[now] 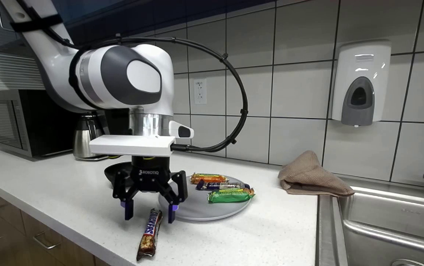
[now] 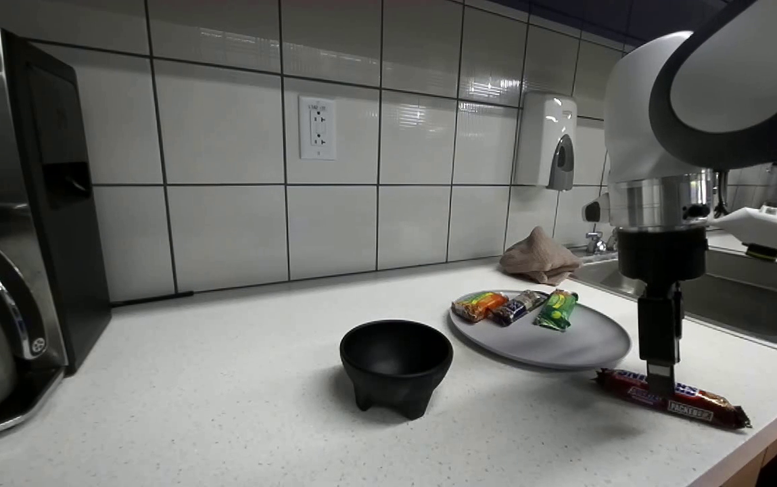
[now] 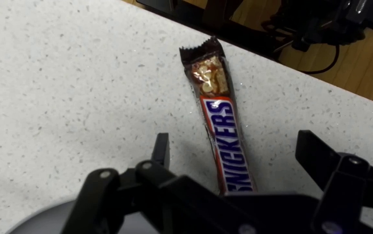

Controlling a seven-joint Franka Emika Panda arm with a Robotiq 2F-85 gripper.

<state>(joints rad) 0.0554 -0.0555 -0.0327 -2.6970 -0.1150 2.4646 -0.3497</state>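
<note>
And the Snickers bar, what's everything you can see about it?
The Snickers bar looks sealed in shiny brown plastic, with crimped ends, a nutty filling picture and blue letters on white, edged red. It lies flat on the counter, near the gray plate. The open gripper straddles it without touching.

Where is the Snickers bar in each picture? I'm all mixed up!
In an exterior view, the Snickers bar lies near the bottom, left of centre.
In an exterior view, the Snickers bar lies at lower right.
In the wrist view, the Snickers bar runs from near the top down past the middle.
Shared landmark: the gray plate, cut off at the wrist view's bottom left.
</note>
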